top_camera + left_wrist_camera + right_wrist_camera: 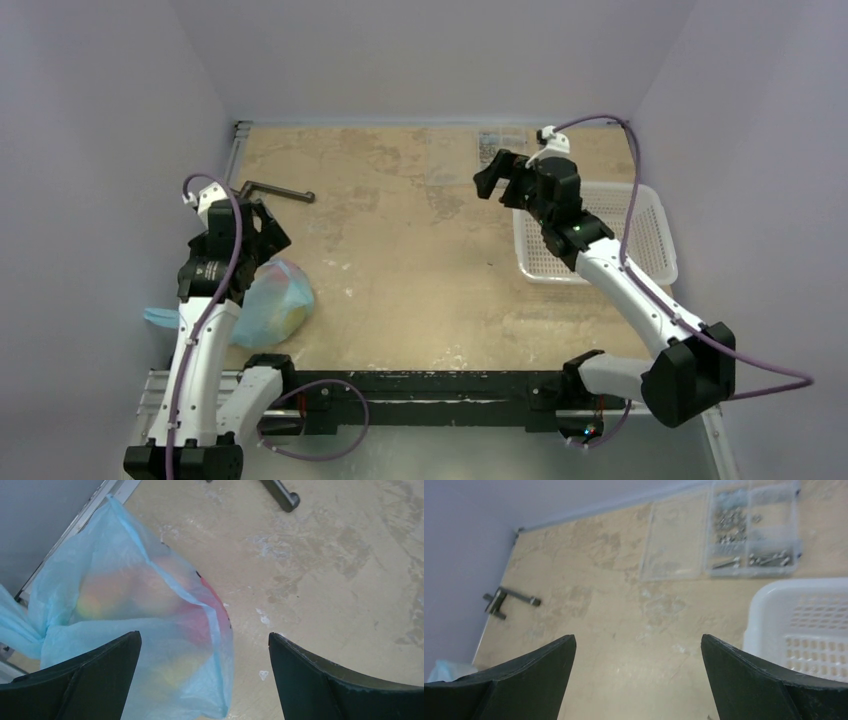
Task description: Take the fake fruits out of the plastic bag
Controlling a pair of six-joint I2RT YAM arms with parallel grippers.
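A white mesh basket [655,215] sits on the bench [420,260], and every place here is given from it. Far to the basket's left, and nearer the arm bases than it, the plastic bag [125,630] lies slumped on its side, its thin blue film gathered into a twist at one end. The fake fruits [115,592] are all inside it. They show through the film as blurred peach, yellow and red patches, too soft to count.

Your left jaws hang over that bag, spread wide and holding nothing. One finger is above the film and the other above bare bench, likely lined up to pinch the loose plastic or find the mouth.

Your right jaws, also spread wide and empty, are at the basket's left edge, well apart from the bag. They are on the move, probably to help the left arm with the bag.

Beyond the basket lies a clear parts box [724,530]. A dark metal tool [275,190] lies far to the basket's left, just past the bag.
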